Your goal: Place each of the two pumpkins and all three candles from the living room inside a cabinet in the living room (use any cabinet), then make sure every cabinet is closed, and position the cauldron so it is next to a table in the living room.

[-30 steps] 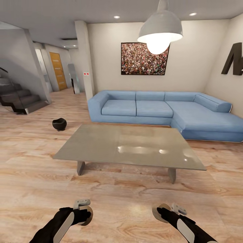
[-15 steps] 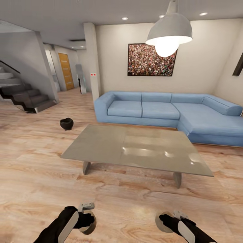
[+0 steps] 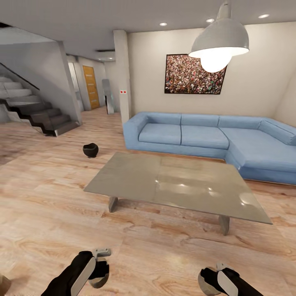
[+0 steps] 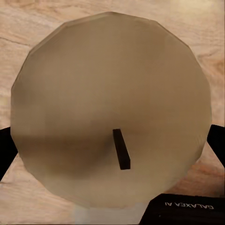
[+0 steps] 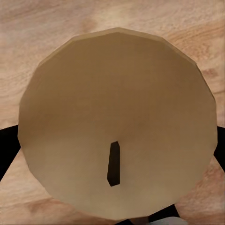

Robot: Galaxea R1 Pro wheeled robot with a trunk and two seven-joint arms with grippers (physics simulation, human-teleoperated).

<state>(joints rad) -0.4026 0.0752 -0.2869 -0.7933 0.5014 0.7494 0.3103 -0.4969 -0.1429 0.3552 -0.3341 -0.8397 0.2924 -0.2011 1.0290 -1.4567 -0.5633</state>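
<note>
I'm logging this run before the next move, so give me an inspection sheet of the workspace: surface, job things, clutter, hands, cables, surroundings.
Surface: coffee table with glossy grey top, bare, standing on a pale wood floor.
Job's things: cauldron on the floor, past the table's far left corner and apart from it. One candle in the left hand, one candle in the right hand, wicks toward the wrist cameras.
Clutter: nothing seen on the table.
Hands: left hand shut on a candle; right hand shut on a candle; both low in front of the robot.
Cables: nothing seen.
Surroundings: blue corner sofa behind the table, pendant lamp, framed picture, stairs far left.
</note>
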